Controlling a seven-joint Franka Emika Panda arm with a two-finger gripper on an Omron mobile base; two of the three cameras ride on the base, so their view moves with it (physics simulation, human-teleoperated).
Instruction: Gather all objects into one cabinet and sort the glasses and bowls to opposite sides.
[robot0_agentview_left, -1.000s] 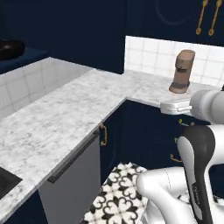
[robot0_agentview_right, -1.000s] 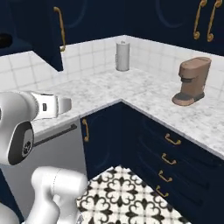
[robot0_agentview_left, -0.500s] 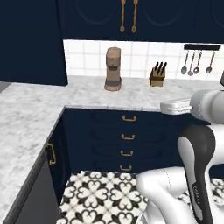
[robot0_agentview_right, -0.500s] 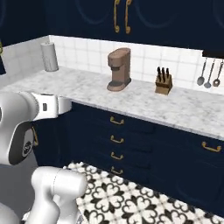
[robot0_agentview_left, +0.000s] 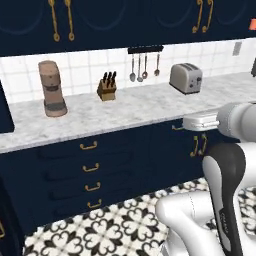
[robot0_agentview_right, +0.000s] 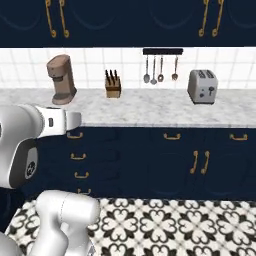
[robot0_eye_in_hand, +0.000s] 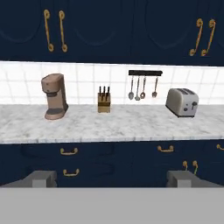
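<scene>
My gripper (robot0_eye_in_hand: 113, 179) is open, its two fingertips (robot0_eye_in_hand: 41, 178) wide apart with nothing between them. It faces a marble counter (robot0_eye_in_hand: 118, 127) from some way off, at about counter height. The white hand (robot0_agentview_left: 200, 121) reaches forward from the arm, and the right base view also shows the hand (robot0_agentview_right: 65, 121). Navy wall cabinets (robot0_eye_in_hand: 109, 30) with long brass handles (robot0_eye_in_hand: 54, 30) hang above the counter, doors shut. A small orange-red patch (robot0_agentview_left: 252, 24) is cut off by the upper right edge of the left base view; I cannot tell whether it is one of the glasses. The bowls are out of view.
On the counter stand a brown coffee machine (robot0_eye_in_hand: 54, 96), a knife block (robot0_eye_in_hand: 104, 101) and a silver toaster (robot0_eye_in_hand: 182, 102). Utensils (robot0_eye_in_hand: 142, 87) hang on a wall rail. Navy drawers and doors (robot0_agentview_right: 165, 160) run below, over a patterned tile floor (robot0_agentview_right: 170, 225).
The whole picture has swept sideways: the base has turned from the counter's corner to face the straight run. The coffee machine has slid left, and the toaster and utensils have come in. The gripper has stayed open.
</scene>
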